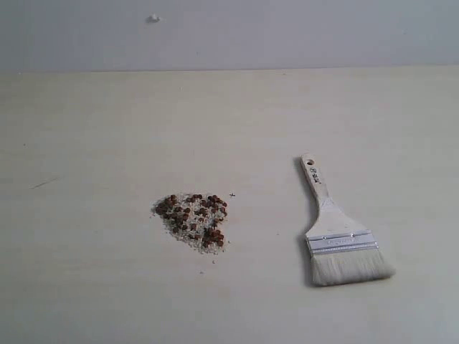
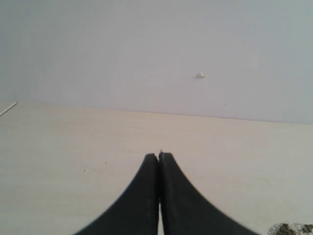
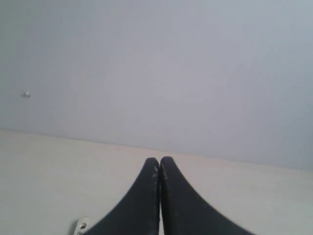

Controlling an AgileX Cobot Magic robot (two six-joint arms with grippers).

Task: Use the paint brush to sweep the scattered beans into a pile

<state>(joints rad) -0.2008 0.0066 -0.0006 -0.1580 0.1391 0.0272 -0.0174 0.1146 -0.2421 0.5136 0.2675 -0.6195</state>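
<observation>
Left tool (image 2: 158,155), right tool (image 3: 159,159) pinched closed, paint brush (image 1: 337,231) on pale table (image 1: 107,143), pile (image 1: 192,218) nearby; grey wall (image 1: 287,32)

Frame edge cuts off the mound of reddish-brown beans (image 2: 289,228) in the left wrist view. Only the holed handle tip of the pale wooden paint brush (image 3: 81,226) shows beside the black right tool (image 3: 160,159).

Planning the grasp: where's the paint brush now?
In the exterior view the paint brush lies flat on the right of the table, bristles toward the camera, clear of the beans heaped to its left.
</observation>
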